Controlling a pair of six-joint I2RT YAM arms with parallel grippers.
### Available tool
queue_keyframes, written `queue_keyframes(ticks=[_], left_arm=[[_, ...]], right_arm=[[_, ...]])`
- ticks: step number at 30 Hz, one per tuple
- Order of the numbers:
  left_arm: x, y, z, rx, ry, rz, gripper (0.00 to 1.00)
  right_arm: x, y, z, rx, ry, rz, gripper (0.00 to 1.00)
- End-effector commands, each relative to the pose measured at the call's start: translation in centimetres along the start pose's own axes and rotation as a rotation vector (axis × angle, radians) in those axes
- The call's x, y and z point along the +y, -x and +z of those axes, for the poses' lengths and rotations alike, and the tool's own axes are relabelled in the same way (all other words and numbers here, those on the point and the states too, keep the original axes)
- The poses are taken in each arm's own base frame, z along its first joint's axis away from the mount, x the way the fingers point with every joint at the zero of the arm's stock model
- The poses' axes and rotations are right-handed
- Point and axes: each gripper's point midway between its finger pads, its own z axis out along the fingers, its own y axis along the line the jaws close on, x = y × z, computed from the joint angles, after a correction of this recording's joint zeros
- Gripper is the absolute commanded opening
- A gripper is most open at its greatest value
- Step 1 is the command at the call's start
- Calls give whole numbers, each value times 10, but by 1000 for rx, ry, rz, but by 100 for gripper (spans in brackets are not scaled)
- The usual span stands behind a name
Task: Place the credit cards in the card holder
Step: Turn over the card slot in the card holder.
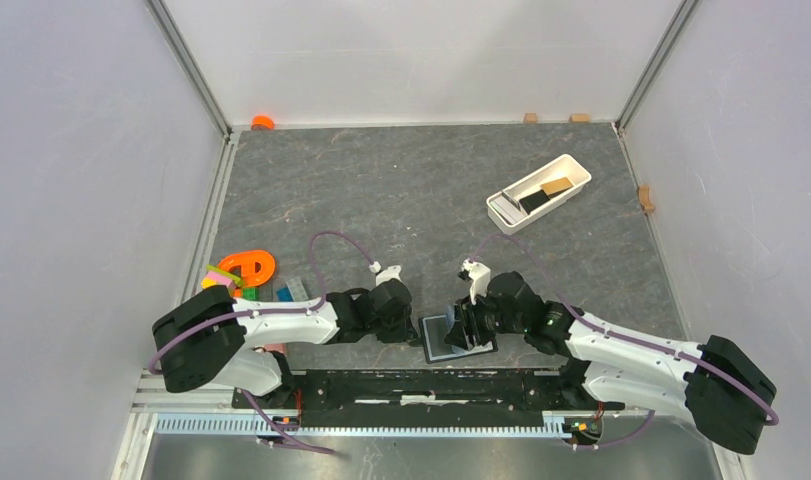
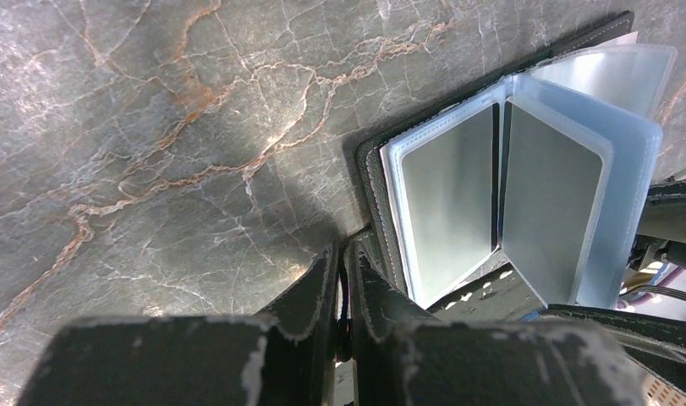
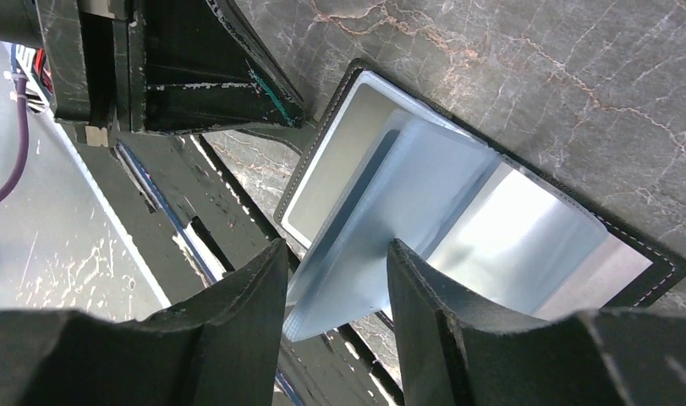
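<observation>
Both tools meet at the card holder (image 1: 447, 343), which lies open at the near middle of the table (image 1: 381, 190). The left tool (image 2: 343, 258) is clenched, its two dark fingers pressed almost together on the left edge of the holder's black cover. The right tool (image 3: 337, 254) is released. Its fingers stand apart on either side of one clear sleeve (image 3: 364, 211) that rises from the holder, and it is not clear whether either finger touches it.

The table is dark grey with pale marble veins, and pale walls close it in on three sides. Both arms reach inward from the near edge.

A long white tray (image 1: 577, 166) lies at an angle at the far right, well apart from the arms. Inside it are the credit cards (image 1: 534, 201): one black and, just beside it toward the far end, one tan-orange.

The card holder rests flat, its stitched cover on the table and its clear sleeves fanned upward. The sleeves look silvery and pale blue, and it is not clear whether any holds a card.

At the left edge, near the left arm, are an orange ring (image 1: 246, 265) and a small blue block (image 1: 293, 289). Two small wooden blocks (image 1: 530, 117) sit against the far wall.
</observation>
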Motion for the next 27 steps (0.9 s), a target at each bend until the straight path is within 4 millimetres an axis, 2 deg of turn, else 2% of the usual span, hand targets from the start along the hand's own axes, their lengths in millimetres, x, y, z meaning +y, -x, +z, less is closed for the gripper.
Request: queue_keyframes(ticks=[1, 9, 27], left_arm=[[1, 7, 2, -18, 12, 19, 12], [4, 8, 1, -23, 13, 14, 11], [8, 9, 1, -26, 17, 11, 12]], right_arm=[[10, 22, 0, -60, 12, -6, 52], [4, 22, -4, -68, -24, 0, 50], [10, 27, -9, -95, -4, -2, 58]])
